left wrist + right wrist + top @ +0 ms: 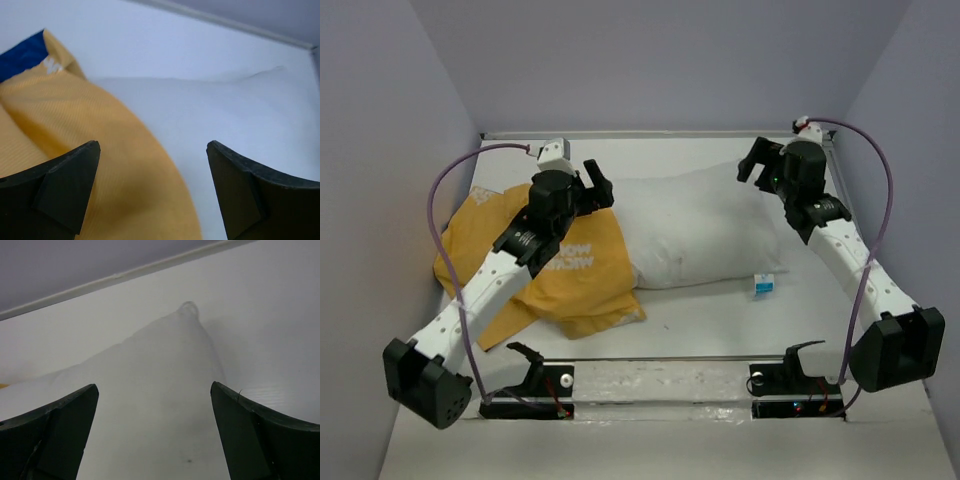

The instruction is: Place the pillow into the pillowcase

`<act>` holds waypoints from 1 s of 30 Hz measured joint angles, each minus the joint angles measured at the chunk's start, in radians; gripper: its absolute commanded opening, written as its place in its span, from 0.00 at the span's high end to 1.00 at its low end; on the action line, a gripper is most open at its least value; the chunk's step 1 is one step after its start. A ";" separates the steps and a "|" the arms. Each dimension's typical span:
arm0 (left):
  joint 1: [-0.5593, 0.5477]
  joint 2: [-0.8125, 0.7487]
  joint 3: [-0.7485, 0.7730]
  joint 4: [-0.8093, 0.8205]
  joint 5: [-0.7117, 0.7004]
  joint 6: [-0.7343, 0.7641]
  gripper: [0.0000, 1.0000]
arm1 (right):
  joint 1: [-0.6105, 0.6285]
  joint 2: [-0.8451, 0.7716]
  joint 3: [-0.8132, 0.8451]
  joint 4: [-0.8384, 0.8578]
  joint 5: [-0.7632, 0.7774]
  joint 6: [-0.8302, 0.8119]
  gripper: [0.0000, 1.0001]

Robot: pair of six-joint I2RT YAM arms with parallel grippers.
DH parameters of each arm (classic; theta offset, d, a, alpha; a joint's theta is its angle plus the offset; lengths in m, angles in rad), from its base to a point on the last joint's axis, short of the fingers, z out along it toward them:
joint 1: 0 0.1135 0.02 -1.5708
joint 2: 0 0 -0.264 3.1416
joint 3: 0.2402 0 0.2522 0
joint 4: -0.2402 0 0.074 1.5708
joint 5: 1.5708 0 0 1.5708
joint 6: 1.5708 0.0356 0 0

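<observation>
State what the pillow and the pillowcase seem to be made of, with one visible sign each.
The pillow: likely smooth matte white cloth over soft filling; it bulges plumply and creases softly. The pillowcase: thin, floppy mustard-yellow fabric; the left wrist view shows a fine ribbed weave, and it lies in folds. The fibre cannot be told.

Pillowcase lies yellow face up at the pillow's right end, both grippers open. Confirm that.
Wrong: the top external view shows the pillowcase at the left end of the pillow. It is yellow face up; left gripper and right gripper are open.
</observation>
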 measured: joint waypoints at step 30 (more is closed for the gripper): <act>-0.198 0.709 0.586 0.090 0.237 0.203 0.01 | 0.828 -0.208 -0.429 0.080 -0.320 0.262 0.20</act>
